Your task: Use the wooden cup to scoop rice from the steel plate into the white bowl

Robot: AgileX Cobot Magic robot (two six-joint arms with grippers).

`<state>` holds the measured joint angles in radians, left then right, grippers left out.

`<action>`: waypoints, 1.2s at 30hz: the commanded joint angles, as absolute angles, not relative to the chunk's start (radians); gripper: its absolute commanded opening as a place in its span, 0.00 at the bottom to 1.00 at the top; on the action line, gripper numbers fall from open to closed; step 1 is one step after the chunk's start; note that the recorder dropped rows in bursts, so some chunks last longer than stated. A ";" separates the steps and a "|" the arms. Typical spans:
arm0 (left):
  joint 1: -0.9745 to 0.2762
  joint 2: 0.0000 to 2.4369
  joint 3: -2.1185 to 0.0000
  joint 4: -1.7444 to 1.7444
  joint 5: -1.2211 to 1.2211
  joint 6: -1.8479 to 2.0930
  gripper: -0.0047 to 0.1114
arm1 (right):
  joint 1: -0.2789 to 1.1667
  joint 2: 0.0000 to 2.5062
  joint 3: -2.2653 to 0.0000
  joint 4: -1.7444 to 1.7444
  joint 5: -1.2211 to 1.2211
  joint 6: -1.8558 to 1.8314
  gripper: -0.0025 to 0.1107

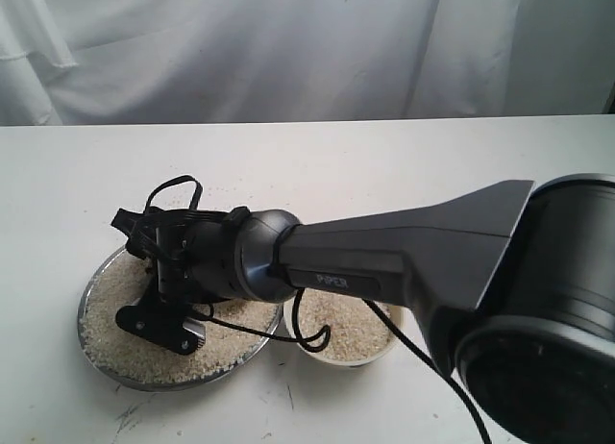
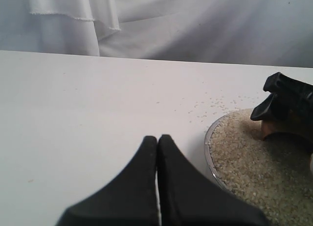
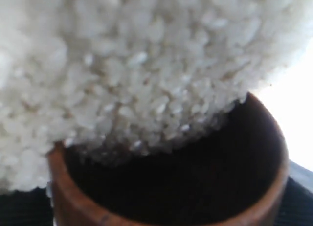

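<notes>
The right hand (image 1: 152, 271) reaches across to the steel plate (image 1: 85, 308) at the lower left of the outside view. It is clamped on the wooden cup (image 3: 166, 187). The cup is tipped into the rice (image 1: 120, 343) on the plate, with grains at its mouth. The white bowl (image 1: 346, 363) sits just right of the plate and holds rice too. The left hand (image 2: 157, 139) is pressed together over the tabletop (image 2: 73, 113), near the plate's rim.
</notes>
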<state>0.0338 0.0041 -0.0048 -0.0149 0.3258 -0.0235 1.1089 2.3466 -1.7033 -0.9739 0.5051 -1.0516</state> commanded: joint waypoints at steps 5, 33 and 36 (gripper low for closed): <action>0.036 0.000 0.000 -0.016 0.319 -0.024 0.04 | 1.136 2.330 -1.688 -0.916 0.465 -0.970 0.02; 0.036 0.000 0.000 -0.016 0.319 -0.024 0.04 | 1.137 2.291 -1.688 -0.794 0.420 -0.672 0.02; 0.036 0.000 0.000 -0.016 0.319 -0.024 0.04 | 1.137 2.291 -1.688 -0.789 0.422 -0.658 0.02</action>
